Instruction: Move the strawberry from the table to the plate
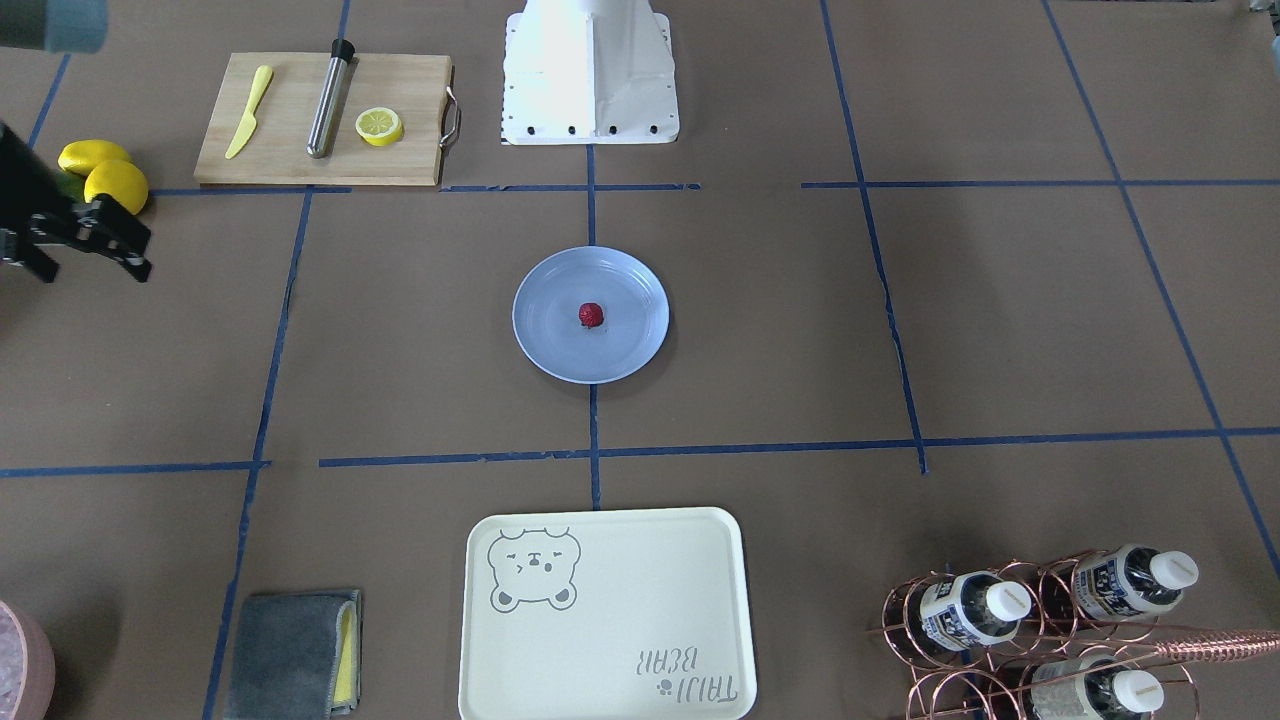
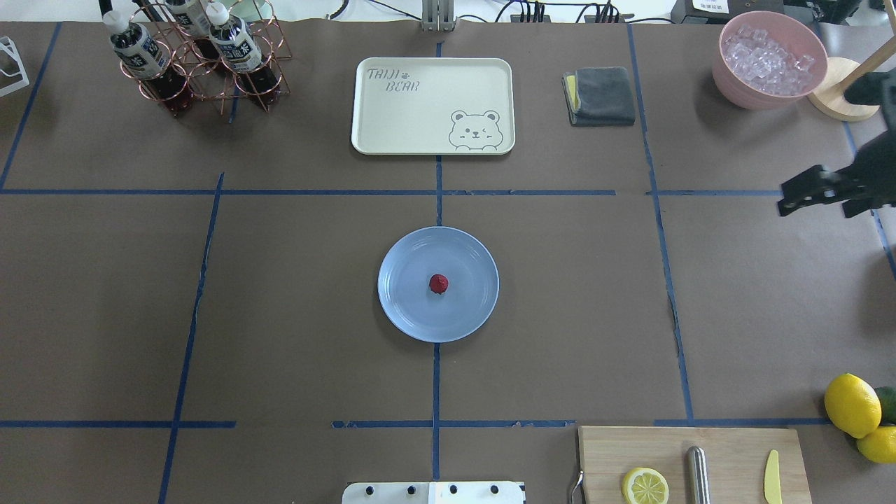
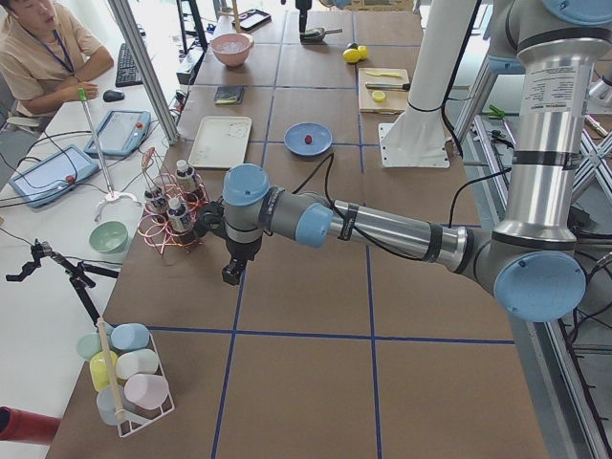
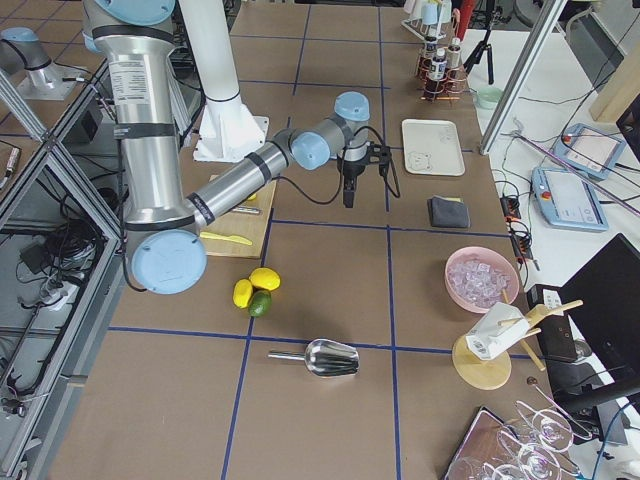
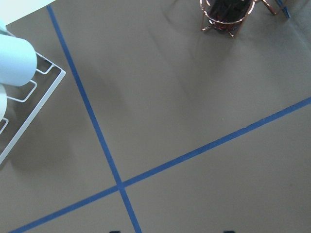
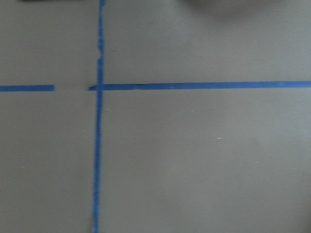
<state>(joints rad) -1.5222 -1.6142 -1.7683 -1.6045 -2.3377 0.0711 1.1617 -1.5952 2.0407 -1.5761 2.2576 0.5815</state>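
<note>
Red strawberry point(image 2: 439, 283) sits centre of light-blue plate point(image 2: 406, 308)

Left pincer point(image 3: 232, 273) of mine: partly open above the table. Right pincer point(image 1: 90, 262): body cropped by frame edge.

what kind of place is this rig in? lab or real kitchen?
Most likely a robotics lab workcell: the table is papered and taped into a blue grid, the left arm reaches over it, and teach pendants lie on a side desk.
</note>
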